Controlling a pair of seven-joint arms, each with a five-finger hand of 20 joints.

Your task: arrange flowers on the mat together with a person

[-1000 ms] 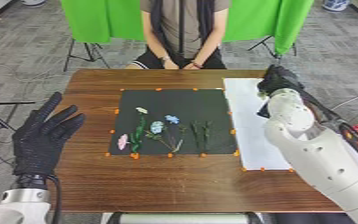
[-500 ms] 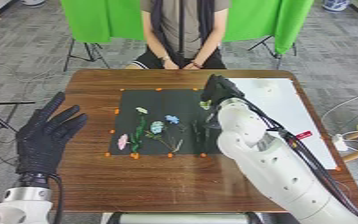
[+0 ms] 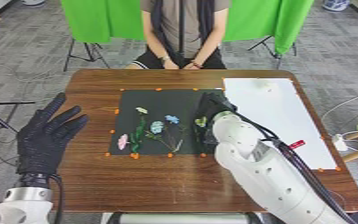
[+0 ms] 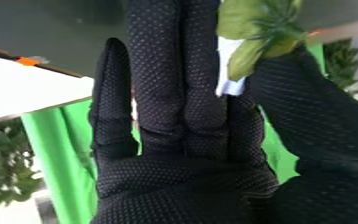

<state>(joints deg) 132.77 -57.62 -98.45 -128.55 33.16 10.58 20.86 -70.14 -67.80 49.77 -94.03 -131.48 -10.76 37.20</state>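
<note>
"Where is your left hand?"
"It is spread, at the left edge of the counter."
"And the flowers?"
"Several lie on the mat. To their right, above the mat, my right hand is pinching a green flower."

There are one mat, two blue flowers, one pink flower, one white flower, one held green flower.

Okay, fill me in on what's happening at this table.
The robot is arranging flowers. Its right hand holds a green flower between thumb and fingers, over the black mat. A pink flower, a white flower and blue flowers lie there. The left hand is open; across the table, the person's hands rest together.
</note>
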